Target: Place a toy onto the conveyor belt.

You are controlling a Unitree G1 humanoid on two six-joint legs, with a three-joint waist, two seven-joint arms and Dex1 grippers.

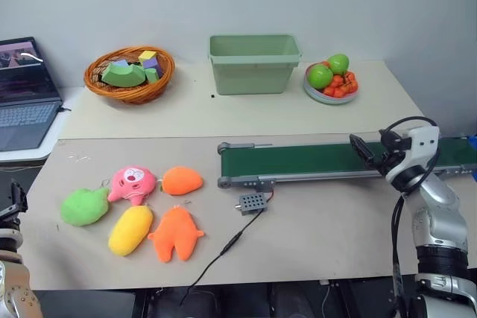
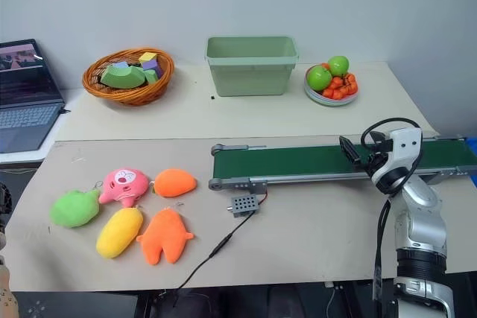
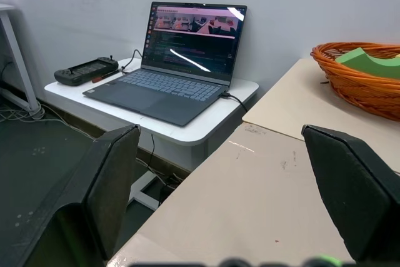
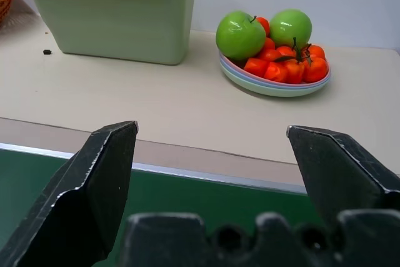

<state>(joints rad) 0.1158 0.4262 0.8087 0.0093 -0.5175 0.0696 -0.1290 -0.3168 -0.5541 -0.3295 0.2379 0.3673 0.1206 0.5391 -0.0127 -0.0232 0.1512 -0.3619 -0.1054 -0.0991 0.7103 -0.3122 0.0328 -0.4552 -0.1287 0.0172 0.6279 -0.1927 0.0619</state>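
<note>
Your green toy (image 1: 84, 207) lies at lower left, touching the pink plush (image 1: 133, 183) — far from the belt (image 1: 313, 159) at centre right. Both grippers are released and empty — the right gripper (image 4: 212, 148) over the belt, the left gripper (image 3: 222, 148) beside the laptop (image 3: 178, 67).

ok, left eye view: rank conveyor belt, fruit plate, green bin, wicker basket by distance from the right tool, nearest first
1. conveyor belt: right under the right tool, near the middle of its visible length.
2. fruit plate: behind the belt, back right.
3. green bin: back centre, left of the plate.
4. wicker basket: back left, near the laptop.
</note>
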